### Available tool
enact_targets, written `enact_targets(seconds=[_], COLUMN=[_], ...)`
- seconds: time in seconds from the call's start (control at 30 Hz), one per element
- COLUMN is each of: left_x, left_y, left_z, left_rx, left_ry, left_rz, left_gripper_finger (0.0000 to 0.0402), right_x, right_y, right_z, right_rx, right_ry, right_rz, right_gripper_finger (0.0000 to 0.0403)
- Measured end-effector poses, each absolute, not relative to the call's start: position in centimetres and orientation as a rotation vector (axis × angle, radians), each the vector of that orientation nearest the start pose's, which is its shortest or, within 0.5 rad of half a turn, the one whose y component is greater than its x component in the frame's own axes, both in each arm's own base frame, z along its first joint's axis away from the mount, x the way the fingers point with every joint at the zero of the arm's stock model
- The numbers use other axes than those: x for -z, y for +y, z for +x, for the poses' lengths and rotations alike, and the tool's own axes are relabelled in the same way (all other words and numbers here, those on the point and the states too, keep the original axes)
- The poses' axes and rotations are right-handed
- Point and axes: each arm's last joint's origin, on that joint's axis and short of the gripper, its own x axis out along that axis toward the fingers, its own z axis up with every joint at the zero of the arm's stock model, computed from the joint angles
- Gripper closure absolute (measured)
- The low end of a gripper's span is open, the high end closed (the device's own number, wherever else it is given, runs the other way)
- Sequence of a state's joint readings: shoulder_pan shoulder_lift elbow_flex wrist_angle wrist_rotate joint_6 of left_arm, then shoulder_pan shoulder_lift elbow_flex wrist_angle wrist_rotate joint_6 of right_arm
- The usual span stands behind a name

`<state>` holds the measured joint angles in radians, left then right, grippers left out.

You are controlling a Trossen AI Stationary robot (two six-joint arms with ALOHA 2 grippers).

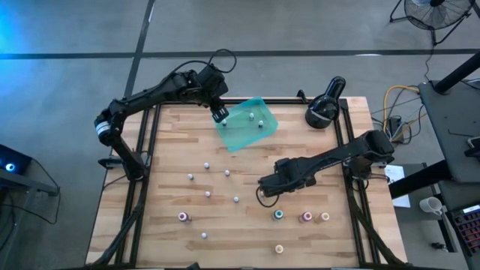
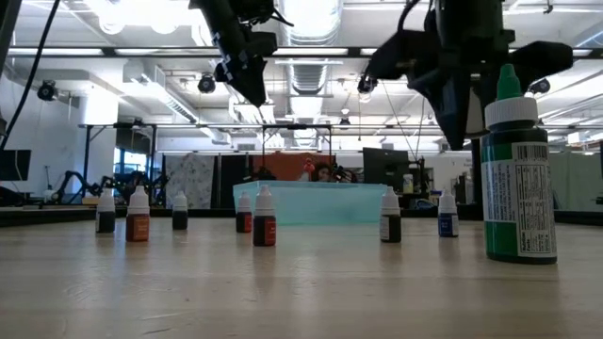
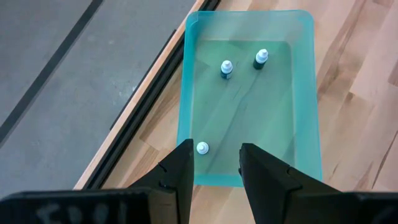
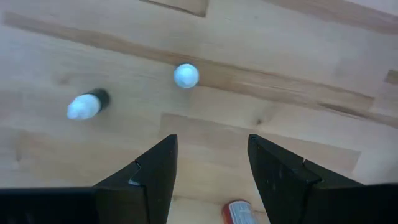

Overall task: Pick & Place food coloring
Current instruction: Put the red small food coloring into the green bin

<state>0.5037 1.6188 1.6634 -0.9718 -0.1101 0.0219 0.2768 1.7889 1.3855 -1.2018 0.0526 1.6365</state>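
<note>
1. Overhead, the left gripper [image 1: 219, 114] hung above the far-left edge of the teal tray [image 1: 262, 129], its fingers [image 3: 180, 171] parted with nothing between them.
2. Three food coloring bottles [image 3: 226, 68] stood inside the tray, two together and one near the gripper's end.
3. The right gripper [image 1: 264, 188] hovered over mid-table, jaws apart and empty, with two white-capped bottles [image 4: 186, 75] on the wood just ahead of it.
4. More bottles [image 1: 207, 166] stood scattered across the wooden table [image 1: 172, 142], several toward the front edge.
5. A black round device [image 1: 325, 106] sat at the table's far-right corner.
</note>
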Motion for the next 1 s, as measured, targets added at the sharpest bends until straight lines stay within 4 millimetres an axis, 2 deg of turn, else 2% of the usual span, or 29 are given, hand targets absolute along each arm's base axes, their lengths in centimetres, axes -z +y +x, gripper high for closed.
enact_targets(seconds=[0.1,0.27,0.37,0.43,0.7,1.0], left_x=[-36.1,-36.1,-36.1,-36.1,-36.1,-36.1], left_y=[16.3,16.3,16.3,16.3,16.4,16.4], left_z=[29.0,29.0,29.0,29.0,29.1,29.1], left_rx=[-0.559,-0.559,-0.559,-0.559,-0.560,-0.559], left_ry=[0.926,0.926,0.926,0.926,0.917,0.915], left_rz=[-0.164,-0.164,-0.164,-0.164,-0.162,-0.162], left_gripper_finger=[0.0298,0.0298,0.0298,0.0298,0.0298,0.0298], right_x=[-21.7,-19.4,-18.5,-18.4,-18.5,-16.8], right_y=[8.6,7.7,7.2,7.1,6.8,5.9], right_z=[31.1,32.0,31.6,31.3,31.5,31.0], right_rx=[1.098,0.954,1.016,1.063,1.049,1.065], right_ry=[1.264,1.211,1.206,1.206,1.192,1.194], right_rz=[1.018,1.038,1.068,1.084,1.096,1.098], right_gripper_finger=[0.0213,0.0213,0.0213,0.0213,0.0213,0.0213])
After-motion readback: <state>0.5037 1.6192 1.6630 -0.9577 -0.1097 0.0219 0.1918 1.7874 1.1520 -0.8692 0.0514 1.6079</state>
